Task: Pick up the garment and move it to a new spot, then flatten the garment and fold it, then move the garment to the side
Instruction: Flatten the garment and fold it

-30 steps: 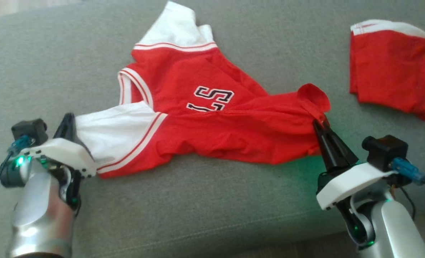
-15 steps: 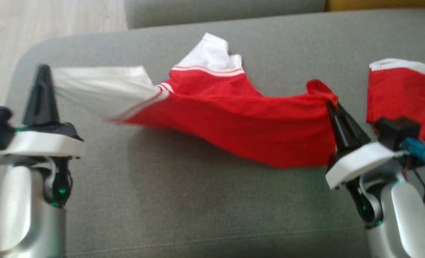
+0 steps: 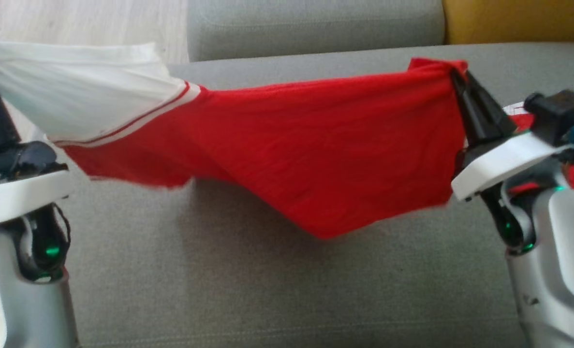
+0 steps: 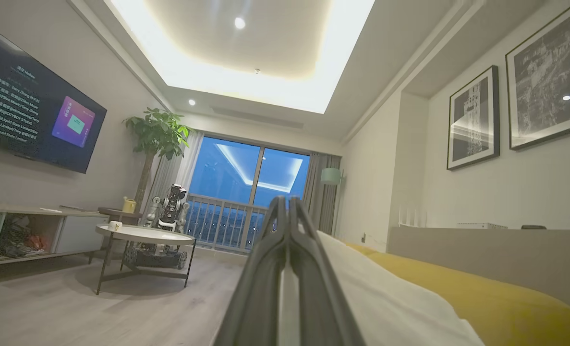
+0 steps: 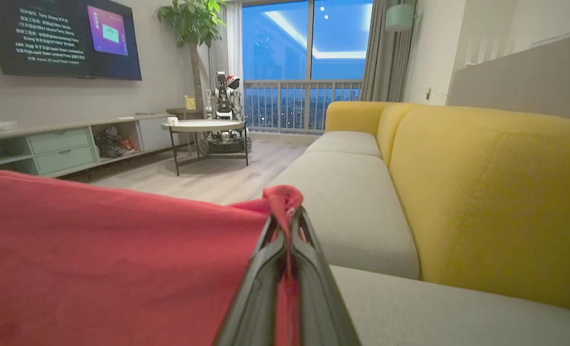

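Grey sofa cushion (image 3: 267, 290) lies across the lower frame; the red garment (image 3: 316, 145) hangs stretched above it, mid-frame. My left gripper (image 4: 285, 211) is pinched tight on its white sleeve (image 3: 83, 92), my right gripper (image 3: 461, 82) on a red corner (image 3: 436, 65). I'd carry it level, with even tension.

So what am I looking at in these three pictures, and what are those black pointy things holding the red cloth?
All three come from one two-armed robot. One camera sits on its head, looking down at a grey fabric sofa seat. The other two sit on its wrists, each looking along that arm's two long dark fingers into the living room. Those pointy things are its grippers. The left gripper is shut on the white sleeve, the right gripper on a red corner, of a red-and-white sports jersey that hangs stretched between them over the seat.
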`<state>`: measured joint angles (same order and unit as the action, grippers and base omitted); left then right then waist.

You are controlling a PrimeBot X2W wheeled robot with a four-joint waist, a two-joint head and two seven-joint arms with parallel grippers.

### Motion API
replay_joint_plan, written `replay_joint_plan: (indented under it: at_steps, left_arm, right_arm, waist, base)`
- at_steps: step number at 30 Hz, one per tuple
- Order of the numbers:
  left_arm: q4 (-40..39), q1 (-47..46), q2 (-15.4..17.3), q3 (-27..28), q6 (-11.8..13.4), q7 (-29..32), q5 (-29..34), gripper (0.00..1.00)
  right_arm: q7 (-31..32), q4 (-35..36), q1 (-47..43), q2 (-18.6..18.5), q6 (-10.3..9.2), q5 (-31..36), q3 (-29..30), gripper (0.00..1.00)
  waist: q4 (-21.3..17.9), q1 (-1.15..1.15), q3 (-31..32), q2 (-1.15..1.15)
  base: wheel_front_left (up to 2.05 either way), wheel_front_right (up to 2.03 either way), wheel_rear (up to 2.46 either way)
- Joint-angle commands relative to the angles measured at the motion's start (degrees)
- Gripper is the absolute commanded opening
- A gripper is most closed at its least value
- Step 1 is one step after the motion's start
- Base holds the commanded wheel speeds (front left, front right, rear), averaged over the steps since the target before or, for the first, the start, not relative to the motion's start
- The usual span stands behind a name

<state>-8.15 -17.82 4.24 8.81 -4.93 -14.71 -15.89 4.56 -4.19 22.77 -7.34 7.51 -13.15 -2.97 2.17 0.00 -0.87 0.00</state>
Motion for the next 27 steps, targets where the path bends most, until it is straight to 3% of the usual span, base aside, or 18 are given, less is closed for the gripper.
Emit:
replay_joint_plan:
  at_steps: [1,7,15,27]
  left_arm:
    - [-2.74,-2.3,0.93,2.38,0.55,-0.29,-0.43,0.0]
    - [-5.03,-2.1,0.14,3.57,2.45,0.12,-2.03,0.0]
    - [-5.05,0.13,-0.27,3.38,3.74,3.36,-4.64,0.0]
    - [-4.82,-0.15,-0.37,4.43,4.33,5.25,-8.5,0.0]
  right_arm:
    - [-0.22,2.16,3.42,-0.26,-0.02,-0.75,-0.65,0.0]
    - [1.67,3.97,3.2,2.04,-0.02,-8.06,3.21,0.0]
    - [9.21,3.71,-0.32,4.43,-0.02,-30.93,12.93,0.0]
    - [11.91,-1.34,0.22,4.46,-0.02,-43.6,12.93,0.0]
  waist:
    - [0.03,0.0,0.56,0.0]
    - [0.19,0.0,1.98,0.0]
    - [0.51,0.0,2.52,0.0]
    - [-0.74,0.0,2.11,0.0]
  base:
    - [0.0,0.0,0.0]
    - [0.0,0.0,0.0]
    - [0.0,0.0,0.0]
    - [0.0,0.0,0.0]
